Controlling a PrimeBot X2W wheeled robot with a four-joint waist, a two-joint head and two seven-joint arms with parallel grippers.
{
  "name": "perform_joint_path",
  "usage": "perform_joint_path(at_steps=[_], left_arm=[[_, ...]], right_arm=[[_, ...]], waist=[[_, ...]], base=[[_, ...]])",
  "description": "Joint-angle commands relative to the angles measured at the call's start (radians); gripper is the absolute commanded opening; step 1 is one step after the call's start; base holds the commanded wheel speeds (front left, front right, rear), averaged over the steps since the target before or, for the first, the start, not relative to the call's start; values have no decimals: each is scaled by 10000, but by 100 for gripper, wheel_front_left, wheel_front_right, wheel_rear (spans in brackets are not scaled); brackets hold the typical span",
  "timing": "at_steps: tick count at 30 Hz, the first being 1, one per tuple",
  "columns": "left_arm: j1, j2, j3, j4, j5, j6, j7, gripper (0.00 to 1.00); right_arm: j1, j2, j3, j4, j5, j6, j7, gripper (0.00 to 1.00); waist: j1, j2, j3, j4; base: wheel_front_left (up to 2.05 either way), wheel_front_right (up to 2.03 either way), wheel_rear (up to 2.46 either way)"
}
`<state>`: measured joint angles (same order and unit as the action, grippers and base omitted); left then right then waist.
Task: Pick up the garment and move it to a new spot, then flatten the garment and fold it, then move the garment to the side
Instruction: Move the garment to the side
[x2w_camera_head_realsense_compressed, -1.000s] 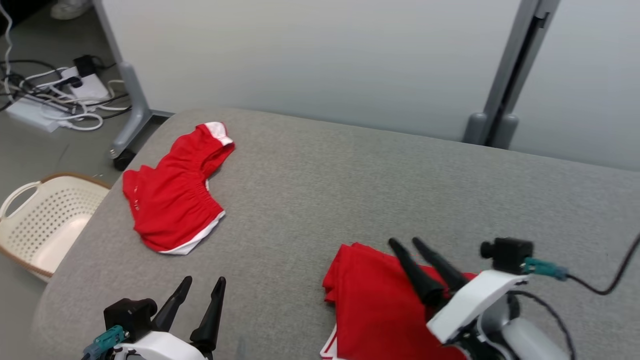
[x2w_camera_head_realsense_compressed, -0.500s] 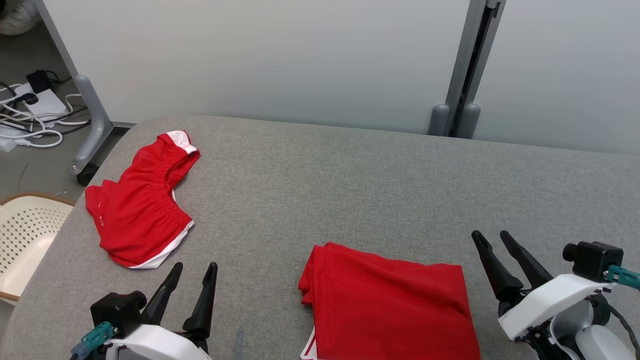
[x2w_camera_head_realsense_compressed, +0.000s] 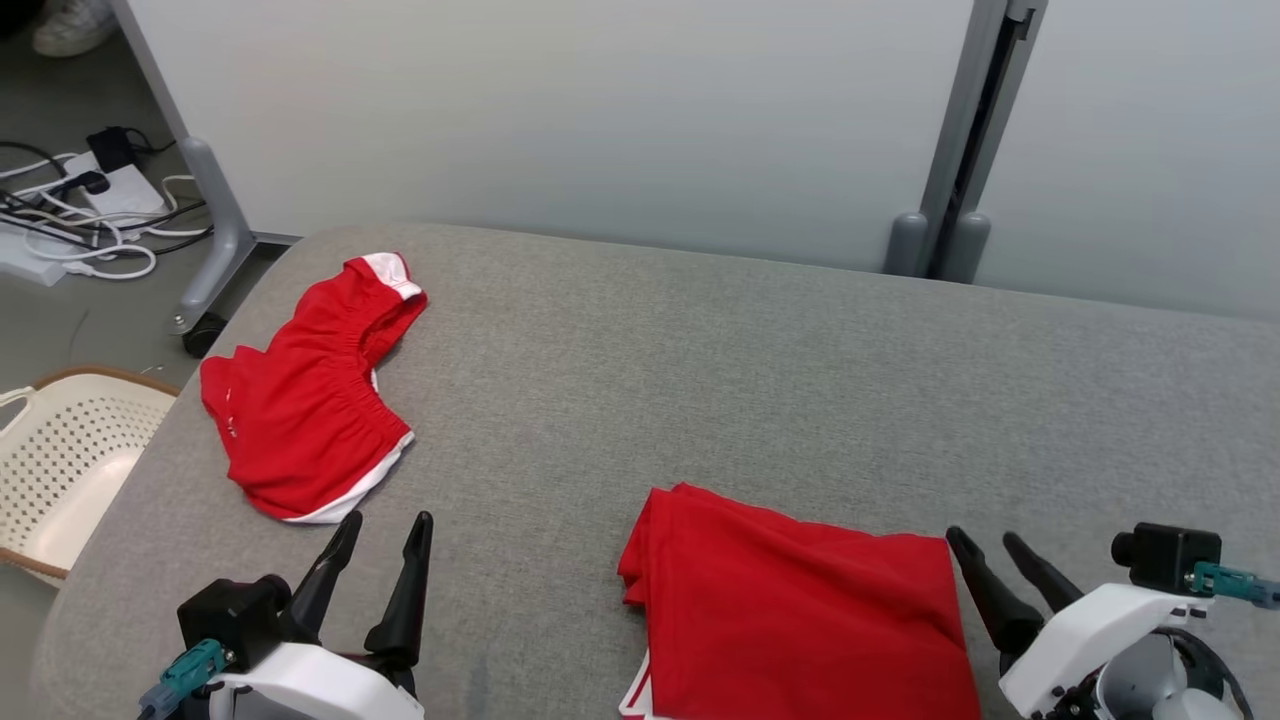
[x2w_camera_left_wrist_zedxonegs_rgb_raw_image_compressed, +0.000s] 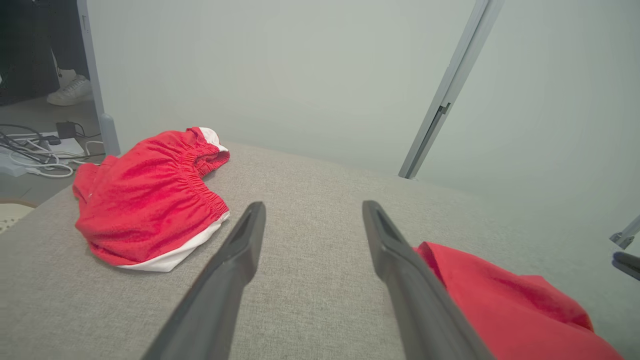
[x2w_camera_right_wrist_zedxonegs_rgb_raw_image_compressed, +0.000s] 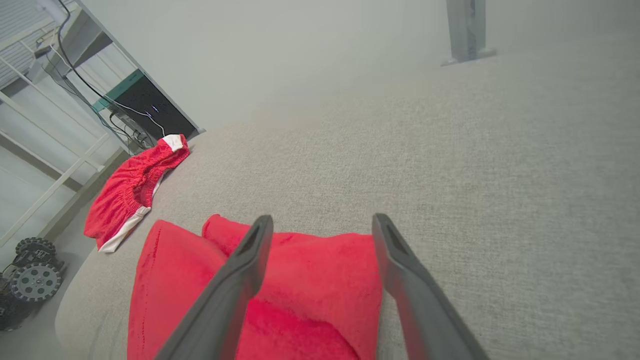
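Note:
A red garment (x2w_camera_head_realsense_compressed: 790, 600) lies folded flat near the front edge of the grey padded table (x2w_camera_head_realsense_compressed: 700, 380), a white stripe showing at its near left corner. A second red garment, shorts (x2w_camera_head_realsense_compressed: 300, 410) with white trim, lies crumpled at the table's far left. My left gripper (x2w_camera_head_realsense_compressed: 388, 520) is open and empty, just in front of the shorts (x2w_camera_left_wrist_zedxonegs_rgb_raw_image_compressed: 150, 200). My right gripper (x2w_camera_head_realsense_compressed: 982, 537) is open and empty, beside the right edge of the folded garment (x2w_camera_right_wrist_zedxonegs_rgb_raw_image_compressed: 300, 280), apart from it. The folded garment's (x2w_camera_left_wrist_zedxonegs_rgb_raw_image_compressed: 500, 305) near part runs out of the head view.
A cream perforated basket (x2w_camera_head_realsense_compressed: 60, 470) stands on the floor left of the table. Cables and a power strip (x2w_camera_head_realsense_compressed: 80, 220) lie on the floor at the back left. Grey partition panels with a post (x2w_camera_head_realsense_compressed: 950, 200) stand behind the table. A shoe (x2w_camera_left_wrist_zedxonegs_rgb_raw_image_compressed: 70, 90) shows at the far left.
My right gripper has moved from over the folded garment to its right side and drawn back. The head camera has shifted. Neither garment has moved on the table.

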<state>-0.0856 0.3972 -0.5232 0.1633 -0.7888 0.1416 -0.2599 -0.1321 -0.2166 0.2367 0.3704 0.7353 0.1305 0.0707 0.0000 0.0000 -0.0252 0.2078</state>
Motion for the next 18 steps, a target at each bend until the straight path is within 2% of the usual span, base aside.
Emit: perform_joint_path(at_steps=[1,12,18], left_arm=[[74,31,77,-18,98,3,-43,100],[177,-51,106,38,177,-120,-54,100],[69,-69,90,185,105,-235,-48,100]], right_arm=[[137,2,30,180,94,7,173,100],[21,134,-323,1573,509,7,1205,100],[-71,435,-796,2650,1007,1,2176,100]], waist=[[0,0,7,105],[0,0,49,644],[0,0,82,891]], base=[[0,0,0],[0,0,0],[0,0,0]])
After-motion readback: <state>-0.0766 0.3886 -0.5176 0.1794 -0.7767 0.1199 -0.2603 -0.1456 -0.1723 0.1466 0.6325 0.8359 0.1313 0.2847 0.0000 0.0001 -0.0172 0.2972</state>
